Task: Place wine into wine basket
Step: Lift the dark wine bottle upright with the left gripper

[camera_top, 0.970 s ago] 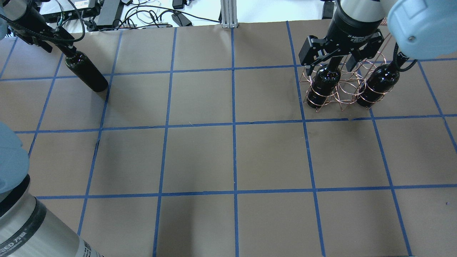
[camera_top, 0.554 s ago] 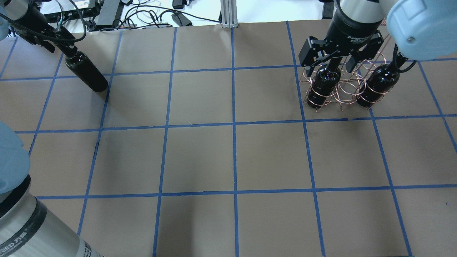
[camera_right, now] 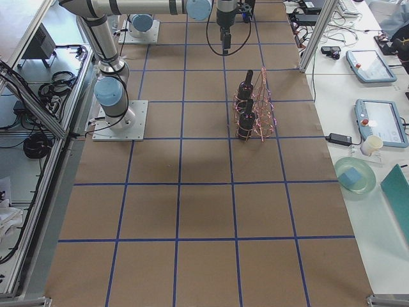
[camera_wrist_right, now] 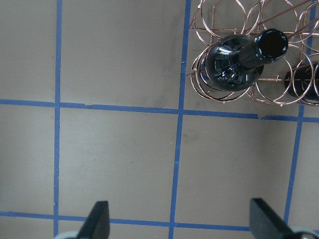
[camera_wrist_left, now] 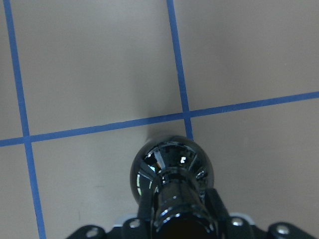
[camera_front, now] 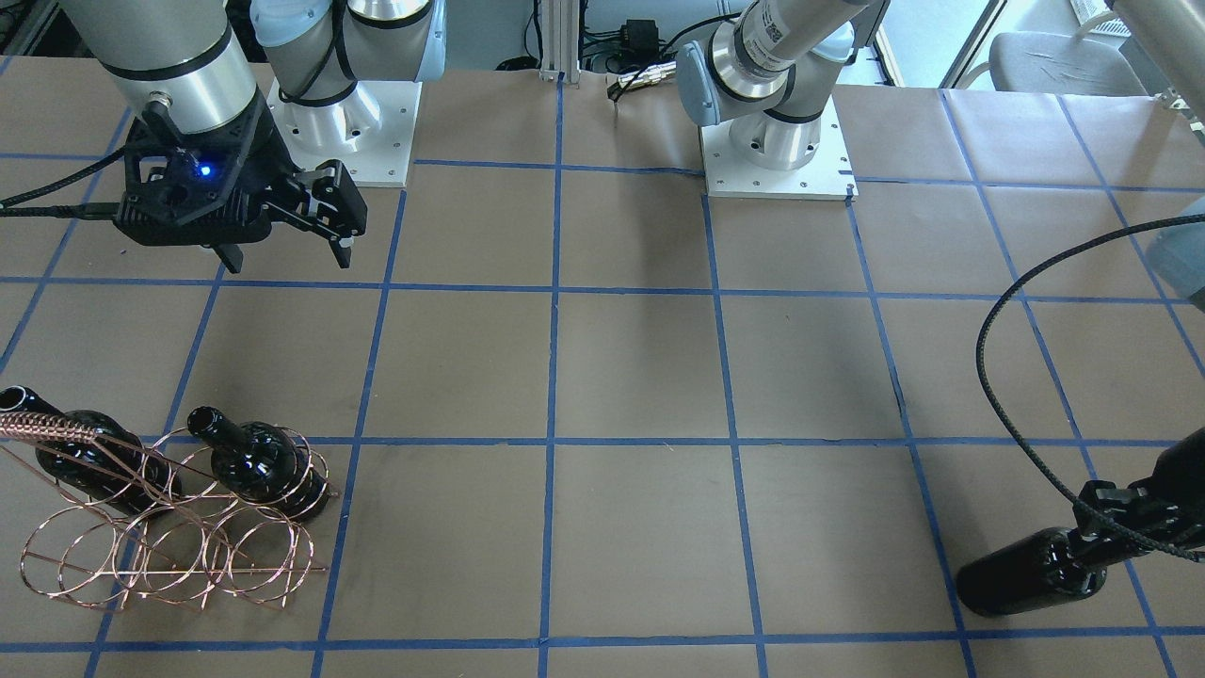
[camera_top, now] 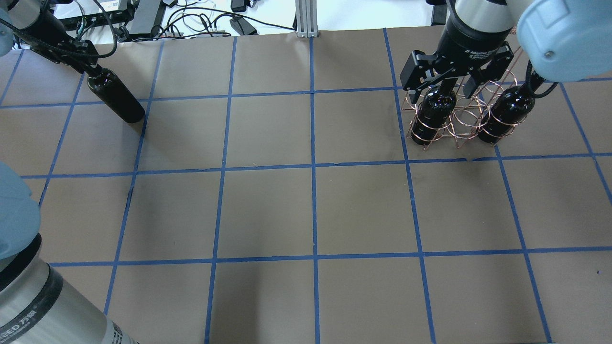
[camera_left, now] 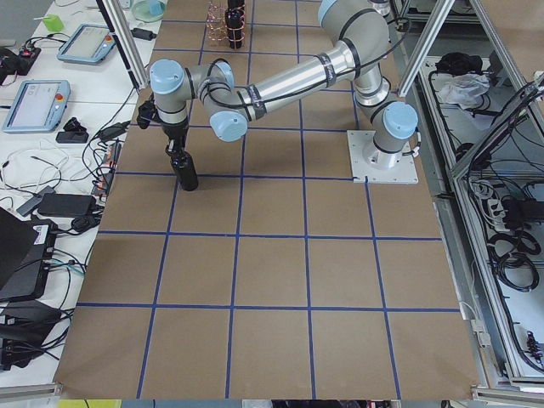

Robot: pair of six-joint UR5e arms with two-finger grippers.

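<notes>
The copper wire wine basket (camera_top: 463, 120) stands at the far right and holds two near-black bottles, one (camera_top: 430, 114) at its left end and one (camera_top: 504, 112) at its right end. My right gripper (camera_top: 447, 81) hangs open above the left one, clear of its neck. The right wrist view shows both fingers (camera_wrist_right: 97, 219) spread wide, with the basket (camera_wrist_right: 234, 15) ahead. The third wine bottle (camera_top: 114, 95) stands on the table at the far left. My left gripper (camera_top: 88, 67) is closing around its neck, and the left wrist view shows that bottle (camera_wrist_left: 172, 169) from above.
The table is brown paper with a blue tape grid (camera_top: 313, 165). Cables and boxes (camera_top: 143, 14) lie past the far edge. The robot bases (camera_front: 772, 141) stand on the near side. The left arm's cable (camera_front: 1017, 377) loops above its bottle.
My right gripper has held still above the basket's left bottle and stays open. My left wrist has shifted a little. The left bottle has not moved.
</notes>
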